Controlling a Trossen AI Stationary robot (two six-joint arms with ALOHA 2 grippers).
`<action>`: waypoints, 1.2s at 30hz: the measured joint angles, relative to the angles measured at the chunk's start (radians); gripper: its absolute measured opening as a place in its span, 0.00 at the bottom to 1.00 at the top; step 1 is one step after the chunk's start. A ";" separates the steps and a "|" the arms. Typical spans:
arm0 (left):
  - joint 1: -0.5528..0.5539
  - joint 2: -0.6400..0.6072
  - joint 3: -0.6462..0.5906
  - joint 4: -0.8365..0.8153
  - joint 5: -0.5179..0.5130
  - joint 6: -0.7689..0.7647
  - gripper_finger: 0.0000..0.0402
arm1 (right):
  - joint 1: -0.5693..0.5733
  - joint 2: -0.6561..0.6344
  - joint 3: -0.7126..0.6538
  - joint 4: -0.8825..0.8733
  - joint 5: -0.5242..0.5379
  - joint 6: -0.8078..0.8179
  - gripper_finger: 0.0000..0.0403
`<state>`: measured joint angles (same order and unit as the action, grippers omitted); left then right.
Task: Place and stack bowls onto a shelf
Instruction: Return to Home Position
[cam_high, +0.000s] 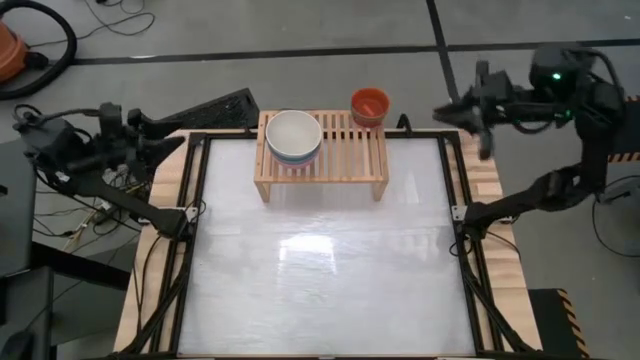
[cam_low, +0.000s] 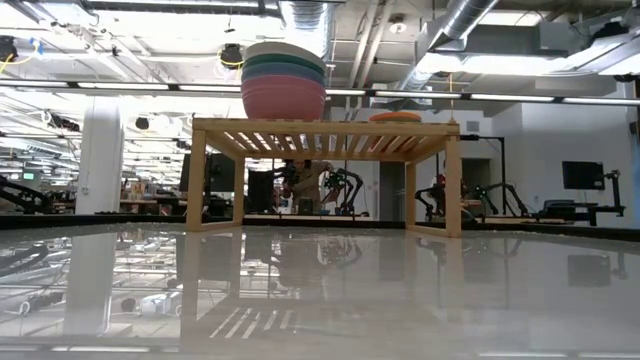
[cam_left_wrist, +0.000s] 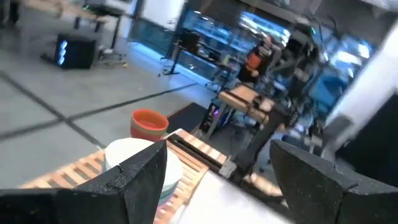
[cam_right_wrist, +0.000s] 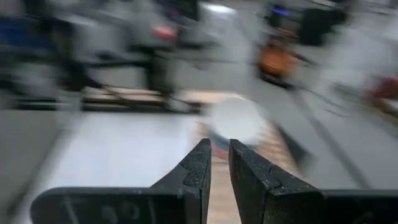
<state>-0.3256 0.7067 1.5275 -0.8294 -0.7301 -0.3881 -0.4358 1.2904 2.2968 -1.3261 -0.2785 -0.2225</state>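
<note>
The light-wood shelf (cam_high: 352, 152) stands at the table's far middle on its two side legs (cam_low: 196, 180). On its left part sits a stack of larger bowls (cam_low: 283, 80), cream-white on top (cam_high: 293, 135), pink at the bottom. At its far right corner rest the smaller bowls, orange-red on top (cam_high: 369, 104) (cam_left_wrist: 148, 123). My left gripper (cam_high: 165, 133) (cam_left_wrist: 217, 146) hovers open off the table's far left corner, pointing level toward the shelf. My right gripper (cam_high: 470, 112) (cam_right_wrist: 220, 144) hangs raised off the far right corner, its fingers almost together with nothing between them.
A black slatted panel (cam_high: 215, 108) lies beyond the table's far left corner. Black rails (cam_high: 190, 230) frame the glossy white tabletop (cam_high: 320, 270). Cables and an orange object (cam_high: 10, 50) lie on the floor at the far left.
</note>
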 joint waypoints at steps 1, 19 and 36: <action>0.000 -0.014 -0.009 -0.001 0.038 0.047 0.67 | -0.004 -0.015 -0.012 0.006 -0.071 0.007 0.20; 0.000 -0.449 -0.544 0.288 0.281 0.034 0.67 | 0.104 -0.452 -0.848 0.567 -0.196 0.210 0.20; 0.000 -0.627 -0.764 0.362 0.463 0.027 0.67 | 0.192 -1.065 -1.642 1.225 -0.060 0.599 0.20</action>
<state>-0.3256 0.0799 0.7633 -0.4677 -0.2670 -0.3610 -0.2442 0.2250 0.6549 -0.1007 -0.3382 0.3762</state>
